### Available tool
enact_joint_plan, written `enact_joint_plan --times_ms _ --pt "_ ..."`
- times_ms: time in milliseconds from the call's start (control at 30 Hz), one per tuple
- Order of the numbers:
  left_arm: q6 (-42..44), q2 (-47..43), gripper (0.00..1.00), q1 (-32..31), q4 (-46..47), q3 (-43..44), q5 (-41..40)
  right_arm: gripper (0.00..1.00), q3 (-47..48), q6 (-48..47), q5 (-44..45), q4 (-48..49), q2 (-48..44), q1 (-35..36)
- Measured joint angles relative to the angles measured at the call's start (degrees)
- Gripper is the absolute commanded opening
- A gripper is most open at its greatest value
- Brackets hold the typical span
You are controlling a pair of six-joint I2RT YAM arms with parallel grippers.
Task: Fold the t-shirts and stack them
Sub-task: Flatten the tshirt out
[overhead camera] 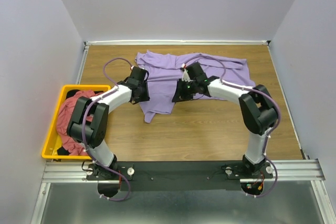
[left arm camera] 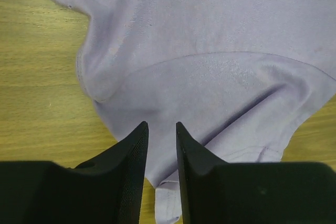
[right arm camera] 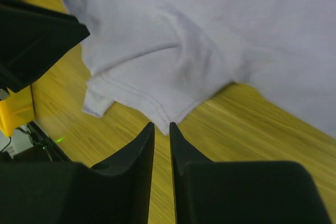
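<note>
Lavender t-shirt (overhead camera: 210,66); red-pink shirt (overhead camera: 68,119); yellow bin (overhead camera: 52,140); black grippers

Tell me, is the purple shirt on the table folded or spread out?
Spread out, though rumpled. The purple shirt sprawls across the table, creased, one flap trailing toward the near side, with no neat fold.

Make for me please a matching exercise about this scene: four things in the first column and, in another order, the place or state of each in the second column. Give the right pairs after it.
Column one:
1. lavender t-shirt
2. red-pink t-shirt
3. yellow bin
4. left gripper

Column two:
A. holds crumpled cloth
B. lies spread on the wooden table
C. is over purple cloth, with nothing between its fingers
D. lies crumpled inside a container

Right pairs: 1-B, 2-D, 3-A, 4-C.
</note>
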Motion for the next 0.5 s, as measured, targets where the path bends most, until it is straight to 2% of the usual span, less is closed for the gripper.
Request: enact_joint_plan --times_ms 233,500 --pt "-0.2 2.7 0.35 0.0 2.5 -0.9 0.2 0.23 2.7 0.8 -3.2 2.1 9.2 4.8" --pt "0.0 3.4 0.34 0.0 4.0 -1.0 -1.2 0.23 -1.3 0.5 -3.0 3.4 8.1 4.7"
